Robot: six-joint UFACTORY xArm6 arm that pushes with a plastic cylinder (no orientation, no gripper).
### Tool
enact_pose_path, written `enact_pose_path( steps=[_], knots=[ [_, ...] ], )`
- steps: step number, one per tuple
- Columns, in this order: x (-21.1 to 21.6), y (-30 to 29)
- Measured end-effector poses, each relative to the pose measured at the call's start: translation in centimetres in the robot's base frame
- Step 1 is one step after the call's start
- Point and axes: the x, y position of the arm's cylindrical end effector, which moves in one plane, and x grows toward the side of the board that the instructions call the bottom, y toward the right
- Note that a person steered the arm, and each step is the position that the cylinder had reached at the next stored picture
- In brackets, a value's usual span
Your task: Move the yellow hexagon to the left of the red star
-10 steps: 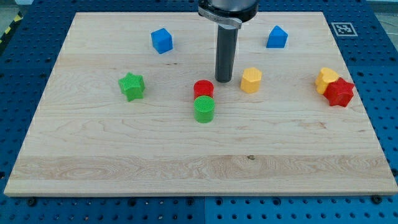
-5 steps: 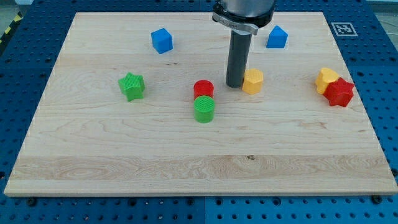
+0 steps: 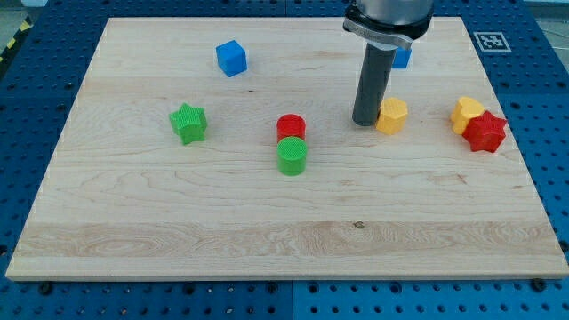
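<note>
The yellow hexagon lies right of the board's middle. My tip touches its left side. The red star lies near the view's right edge, some way right of the hexagon. A second yellow block touches the red star's upper left.
A red cylinder and a green cylinder touch near the centre. A green star lies at the left. A blue cube is at the top left. A blue block is partly hidden behind the rod.
My tip has moved right, met the yellow hexagon's left side and pushed it right, toward the red star.
</note>
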Motion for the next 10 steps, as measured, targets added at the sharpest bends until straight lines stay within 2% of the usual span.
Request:
enact_pose_path(
  steps=[3,10],
  knots=[
    [-2.0,0.0],
    [0.2,3.3]
  ],
)
